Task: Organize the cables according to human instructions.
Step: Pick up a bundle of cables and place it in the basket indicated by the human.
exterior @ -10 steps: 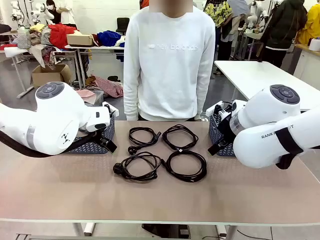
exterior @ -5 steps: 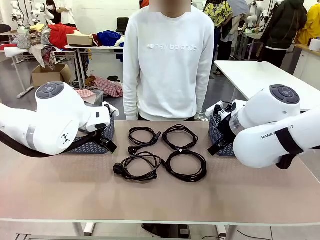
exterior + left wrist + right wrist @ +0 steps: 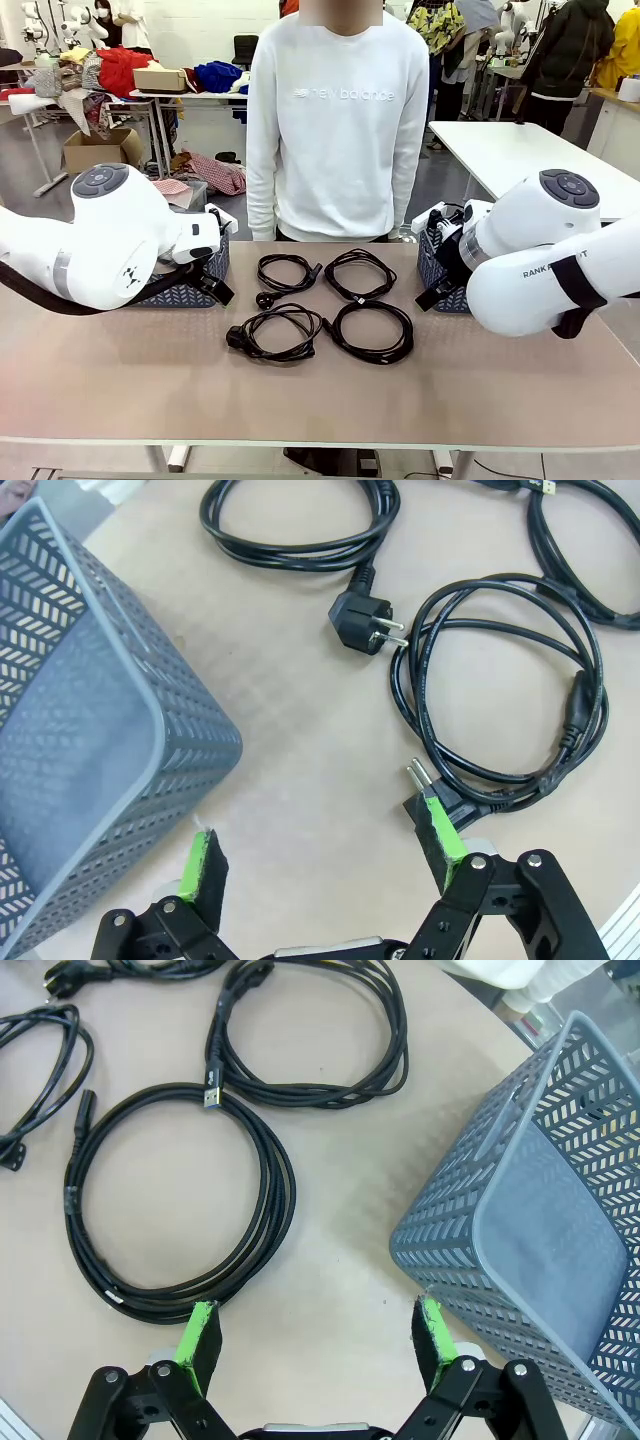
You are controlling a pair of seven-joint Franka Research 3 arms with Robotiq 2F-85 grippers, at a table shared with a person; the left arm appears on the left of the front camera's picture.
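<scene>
On the desk, in front of the person who stands at the far side, lie the far left cable, the far right cable, the near left cable and the near right cable. All four are black and coiled, and they make two rows of two, close together with some loops touching their neighbours. A grey left basket stands at the left of them, partly behind my left arm. A grey right basket stands at the right, partly behind my right arm. From the left wrist camera I see the left end effector released, with its green pads wide apart and nothing between them. It hangs over bare desk between the left basket and the near left cable. The plug of that cable shows just beside one green pad, but they do not touch. The plug of the far left cable lies farther away, with its pins pointing at the near left cable. From the right wrist camera the right end effector is released too and holds nothing. It hangs over bare desk between the near right cable and the right basket. The far right cable lies beyond the near right one.
</scene>
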